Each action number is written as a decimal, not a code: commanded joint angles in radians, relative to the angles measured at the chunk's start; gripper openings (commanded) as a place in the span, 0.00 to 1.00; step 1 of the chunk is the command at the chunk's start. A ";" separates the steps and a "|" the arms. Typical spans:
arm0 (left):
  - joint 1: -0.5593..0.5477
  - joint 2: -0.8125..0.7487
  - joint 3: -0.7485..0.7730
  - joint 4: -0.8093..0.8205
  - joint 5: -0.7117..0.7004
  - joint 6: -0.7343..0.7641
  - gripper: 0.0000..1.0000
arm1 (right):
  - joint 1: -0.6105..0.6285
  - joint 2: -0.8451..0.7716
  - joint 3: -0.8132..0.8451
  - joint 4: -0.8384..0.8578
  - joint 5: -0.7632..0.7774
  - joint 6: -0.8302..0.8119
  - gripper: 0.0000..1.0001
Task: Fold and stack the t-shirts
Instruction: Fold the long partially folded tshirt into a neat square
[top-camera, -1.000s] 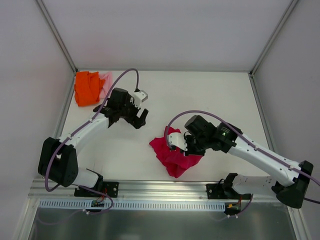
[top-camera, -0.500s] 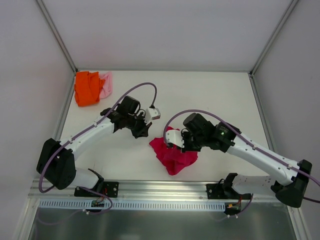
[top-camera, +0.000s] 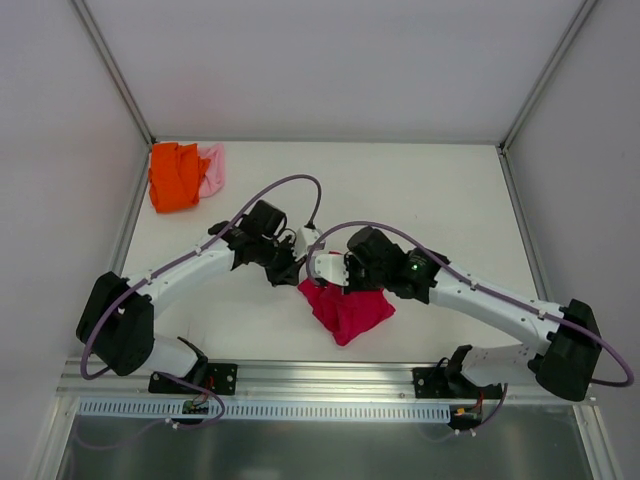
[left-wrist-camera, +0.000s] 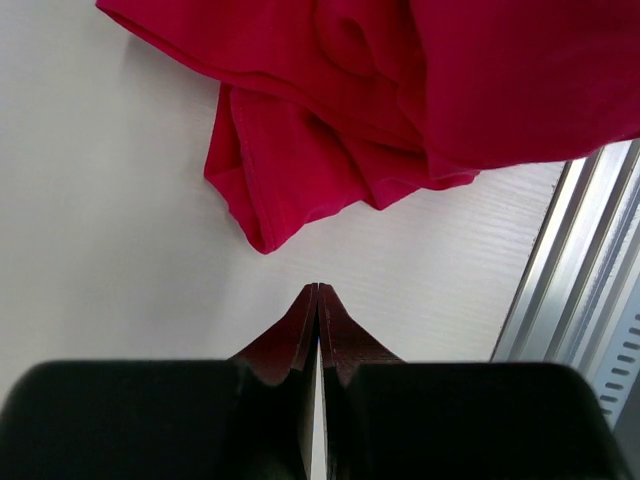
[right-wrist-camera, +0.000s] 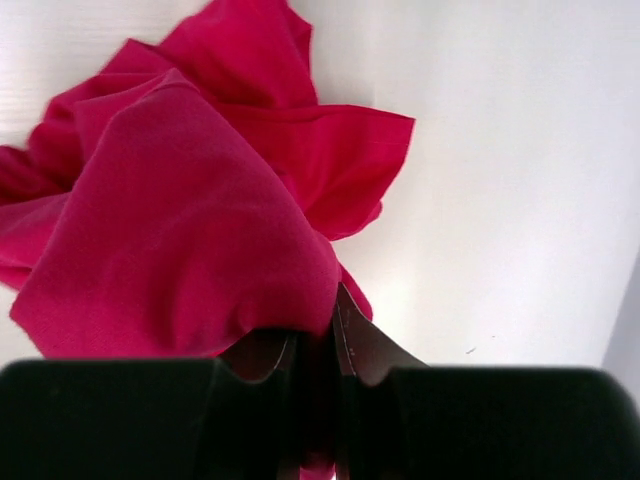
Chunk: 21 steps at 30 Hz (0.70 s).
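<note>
The crimson-red t-shirt (top-camera: 350, 312) hangs crumpled near the table's front middle, and my right gripper (top-camera: 330, 279) is shut on a bunch of it. In the right wrist view the red cloth (right-wrist-camera: 180, 220) drapes over the fingers and fills the gap at my right gripper (right-wrist-camera: 325, 335). My left gripper (top-camera: 286, 269) sits just left of the red shirt, shut and empty. Its closed tips at the left gripper (left-wrist-camera: 318, 290) rest a short way from the red shirt's (left-wrist-camera: 400, 90) hem. The orange t-shirt (top-camera: 172, 176) and the pale pink t-shirt (top-camera: 213, 168) lie at the back left corner.
White walls enclose the table on three sides. An aluminium rail (top-camera: 300, 378) runs along the near edge, also seen as the rail (left-wrist-camera: 585, 290) to the right in the left wrist view. Both arms meet close together at the table's middle.
My left gripper has shut and swung right and nearer, up to the red shirt. The right gripper has carried the red shirt left, toward the left gripper.
</note>
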 joint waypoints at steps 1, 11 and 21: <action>-0.011 -0.029 -0.021 0.026 0.033 0.015 0.00 | -0.003 0.039 -0.013 0.212 0.097 -0.043 0.01; -0.010 -0.042 -0.038 0.038 0.014 0.009 0.00 | 0.001 0.126 0.015 0.363 0.235 -0.121 0.69; -0.011 -0.048 -0.041 0.052 0.005 0.007 0.00 | 0.000 -0.020 -0.049 0.612 0.309 -0.113 1.00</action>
